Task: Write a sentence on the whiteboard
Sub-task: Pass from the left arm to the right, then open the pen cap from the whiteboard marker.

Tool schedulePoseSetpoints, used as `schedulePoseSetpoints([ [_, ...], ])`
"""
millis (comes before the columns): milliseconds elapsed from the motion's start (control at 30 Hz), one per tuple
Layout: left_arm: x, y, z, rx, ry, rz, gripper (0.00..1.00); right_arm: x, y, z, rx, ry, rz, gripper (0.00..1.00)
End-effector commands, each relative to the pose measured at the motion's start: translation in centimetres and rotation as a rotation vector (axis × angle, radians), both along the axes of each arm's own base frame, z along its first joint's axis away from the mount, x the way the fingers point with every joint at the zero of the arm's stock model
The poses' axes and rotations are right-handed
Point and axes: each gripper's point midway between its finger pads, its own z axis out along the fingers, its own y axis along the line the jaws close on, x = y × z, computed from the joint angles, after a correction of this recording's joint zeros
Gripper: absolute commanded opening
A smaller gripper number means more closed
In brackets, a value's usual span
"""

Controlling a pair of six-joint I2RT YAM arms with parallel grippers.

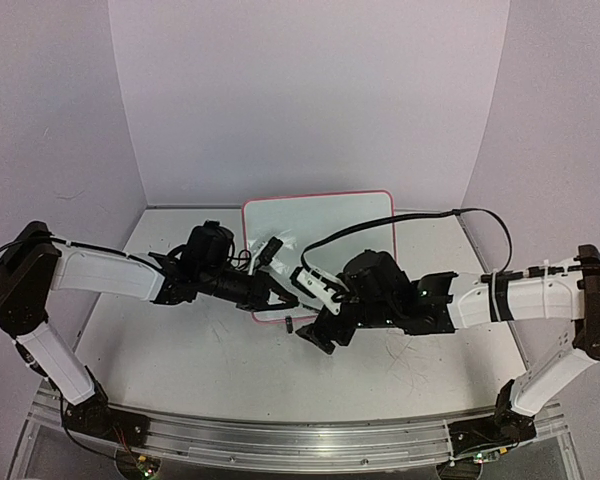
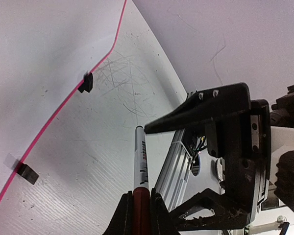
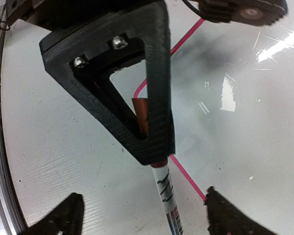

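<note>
The left pincer (image 2: 140,199) is clamping the marker (image 2: 139,156), likely light, stiff and slick, by its red end just off the whiteboard (image 1: 320,215), while the right pincer (image 3: 144,205) is gaping wide

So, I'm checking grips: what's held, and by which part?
The left tool holds the marker by its red end; the right tool is open, holding nothing.

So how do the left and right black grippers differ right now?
Left black two-finger gripper is shut on a white marker pen with a red end; right black two-finger gripper is wide open, empty. Left grips the red end by the pink-rimmed whiteboard's near edge; right's fingers flank the barrel without touching. Both hang close together there.
</note>
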Motion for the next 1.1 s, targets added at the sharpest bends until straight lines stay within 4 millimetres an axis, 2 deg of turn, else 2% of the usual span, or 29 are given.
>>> schedulePoseSetpoints([
  [0,1.6,1.7,4.7,-0.072,-0.174,0.088,0.0,2.3,-0.5,5.0,0.239,0.037,-0.154,0.98],
  [167,2.0,3.7,8.9,-0.134,-0.317,0.161,0.0,3.6,-2.6,12.0,0.571,0.089,-0.295,0.98],
  [233,1.9,4.9,11.3,-0.178,-0.391,0.206,0.0,3.6,-3.2,14.2,0.633,0.068,-0.293,0.98],
  [267,1.6,5.5,12.9,-0.211,-0.434,0.225,0.0,3.5,-3.2,15.1,0.641,0.046,-0.273,0.98],
  [400,0.6,7.7,16.8,-0.322,-0.548,0.297,0.0,3.5,-2.4,17.2,0.559,-0.041,-0.197,0.98],
  [467,0.1,8.6,18.1,-0.365,-0.577,0.325,0.0,3.9,-2.4,18.4,0.538,-0.07,-0.209,0.98],
  [567,-0.6,9.6,19.5,-0.433,-0.596,0.344,0.0,5.1,-3.1,21.0,0.644,-0.032,-0.288,0.98],
  [633,-1.0,9.8,20.2,-0.47,-0.594,0.342,0.0,4.9,-2.4,22.4,0.708,0.048,-0.224,0.98],
  [800,-1.9,9.4,21.2,-0.529,-0.569,0.292,0.0,4.1,-0.3,24.1,0.796,0.253,-0.062,0.98],
  [933,-2.4,9.4,21.7,-0.563,-0.567,0.274,0.0,3.4,0.6,24.0,0.824,0.407,0.064,0.98],
  [1067,-2.8,9.0,21.8,-0.582,-0.546,0.234,0.0,1.3,1.7,23.7,0.81,0.482,0.223,0.97],
])
